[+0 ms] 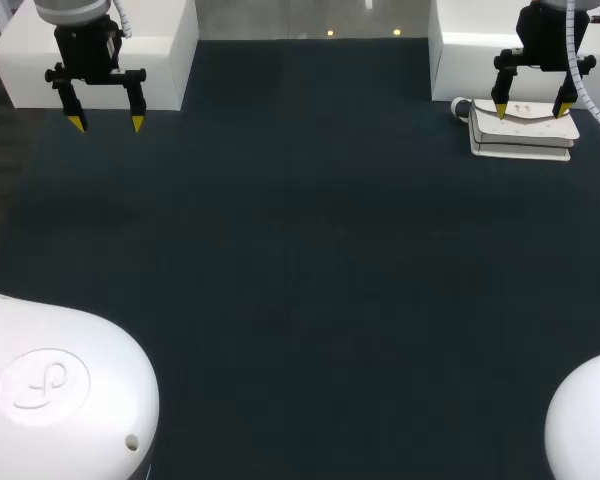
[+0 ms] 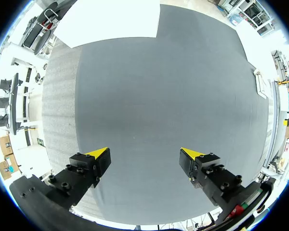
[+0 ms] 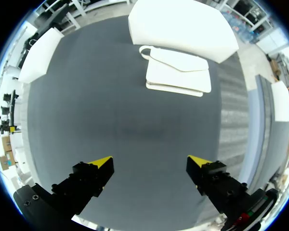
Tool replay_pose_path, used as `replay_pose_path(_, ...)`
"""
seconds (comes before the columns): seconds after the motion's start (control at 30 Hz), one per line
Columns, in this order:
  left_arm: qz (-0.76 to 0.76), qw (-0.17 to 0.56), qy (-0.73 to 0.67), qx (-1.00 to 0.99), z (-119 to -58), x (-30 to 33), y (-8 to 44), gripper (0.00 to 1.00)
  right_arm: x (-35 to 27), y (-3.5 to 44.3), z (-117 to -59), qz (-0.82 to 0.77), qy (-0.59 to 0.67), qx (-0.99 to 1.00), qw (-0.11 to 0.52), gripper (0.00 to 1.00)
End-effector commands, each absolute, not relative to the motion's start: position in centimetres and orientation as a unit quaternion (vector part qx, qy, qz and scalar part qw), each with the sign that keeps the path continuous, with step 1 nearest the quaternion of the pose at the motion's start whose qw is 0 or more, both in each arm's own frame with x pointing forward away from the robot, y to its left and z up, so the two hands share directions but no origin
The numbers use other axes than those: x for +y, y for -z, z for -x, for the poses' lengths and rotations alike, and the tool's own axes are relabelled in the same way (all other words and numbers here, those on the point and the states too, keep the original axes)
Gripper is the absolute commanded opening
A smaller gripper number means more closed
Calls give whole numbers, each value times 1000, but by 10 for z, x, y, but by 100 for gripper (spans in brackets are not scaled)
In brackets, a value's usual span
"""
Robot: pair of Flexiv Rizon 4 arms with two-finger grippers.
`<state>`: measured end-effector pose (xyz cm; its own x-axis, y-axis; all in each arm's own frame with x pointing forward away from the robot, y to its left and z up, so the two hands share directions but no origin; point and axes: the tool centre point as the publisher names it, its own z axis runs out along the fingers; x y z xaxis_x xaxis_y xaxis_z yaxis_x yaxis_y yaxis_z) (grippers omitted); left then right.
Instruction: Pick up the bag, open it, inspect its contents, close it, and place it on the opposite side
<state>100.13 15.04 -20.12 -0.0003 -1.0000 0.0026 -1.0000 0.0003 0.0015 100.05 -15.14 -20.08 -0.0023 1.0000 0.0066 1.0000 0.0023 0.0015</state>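
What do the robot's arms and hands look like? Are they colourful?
The left arm and right arm are smooth, rounded white shells; the left one bears a faint curly mark. The left gripper and right gripper are black, bolted, with two pointed yellow tips each. Ribbed white hoses run beside them.
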Motion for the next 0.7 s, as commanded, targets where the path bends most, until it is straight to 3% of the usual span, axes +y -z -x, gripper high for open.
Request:
replay_pose_path(0.03, -707, 1, 0, -707, -1001, 150, 201, 100, -151, 200, -1001, 707, 1, -708, 1, 100)
replay_pose_path(0.7, -686, 3, -7, -728, -1002, 147, 203, 100, -151, 200, -1001, 707, 1, -708, 1, 100)
